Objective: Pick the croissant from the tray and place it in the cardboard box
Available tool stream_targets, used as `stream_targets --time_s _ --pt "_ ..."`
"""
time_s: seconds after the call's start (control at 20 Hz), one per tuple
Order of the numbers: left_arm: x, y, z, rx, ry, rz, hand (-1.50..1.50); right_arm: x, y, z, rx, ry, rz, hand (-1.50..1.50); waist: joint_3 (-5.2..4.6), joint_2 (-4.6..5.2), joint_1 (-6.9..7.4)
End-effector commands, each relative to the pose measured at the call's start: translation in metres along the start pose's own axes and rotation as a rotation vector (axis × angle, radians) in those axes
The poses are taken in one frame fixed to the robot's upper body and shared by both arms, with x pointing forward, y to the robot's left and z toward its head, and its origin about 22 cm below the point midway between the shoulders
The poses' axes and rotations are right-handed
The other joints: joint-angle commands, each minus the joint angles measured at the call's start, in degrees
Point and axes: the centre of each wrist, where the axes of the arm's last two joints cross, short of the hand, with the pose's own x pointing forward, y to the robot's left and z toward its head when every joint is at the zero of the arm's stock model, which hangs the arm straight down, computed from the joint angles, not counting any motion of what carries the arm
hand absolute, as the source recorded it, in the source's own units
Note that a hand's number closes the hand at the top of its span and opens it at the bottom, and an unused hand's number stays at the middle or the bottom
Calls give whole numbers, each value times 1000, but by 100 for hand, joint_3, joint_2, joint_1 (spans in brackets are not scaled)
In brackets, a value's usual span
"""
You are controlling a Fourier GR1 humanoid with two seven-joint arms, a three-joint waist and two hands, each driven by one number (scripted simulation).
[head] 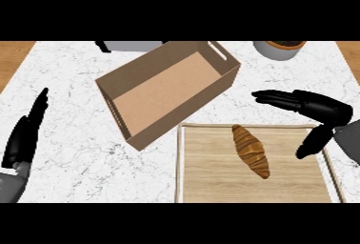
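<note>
A brown croissant [251, 150] lies lengthwise near the middle of a light wooden tray [211, 181] at the lower right. Up and to the left of the tray stands an open cardboard box [162, 90], turned at an angle, with nothing in it. My right hand [316, 109] hovers open at the tray's right side, fingers stretched toward the left and thumb pointing down over the tray's right rim, a short way right of the croissant and not touching it. At the left edge my left hand [25, 133] rests open, fingers up.
A grey pot [280, 49] with dark contents stands at the counter's back right. A grey object [134, 45] shows partly behind the box. The white marble counter [70, 157] ends in wooden strips at the far left and right.
</note>
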Motion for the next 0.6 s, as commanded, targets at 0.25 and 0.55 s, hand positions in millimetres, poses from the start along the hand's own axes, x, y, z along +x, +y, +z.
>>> stream_targets --time_s 0.25,0.55 --pt "-11 0 1 25 14 4 0 -3 8 -59 378 21 183 -150 -11 -32 -92" --pt "-12 8 5 11 33 2 0 1 0 -91 430 57 208 -150 -11 -62 -193"
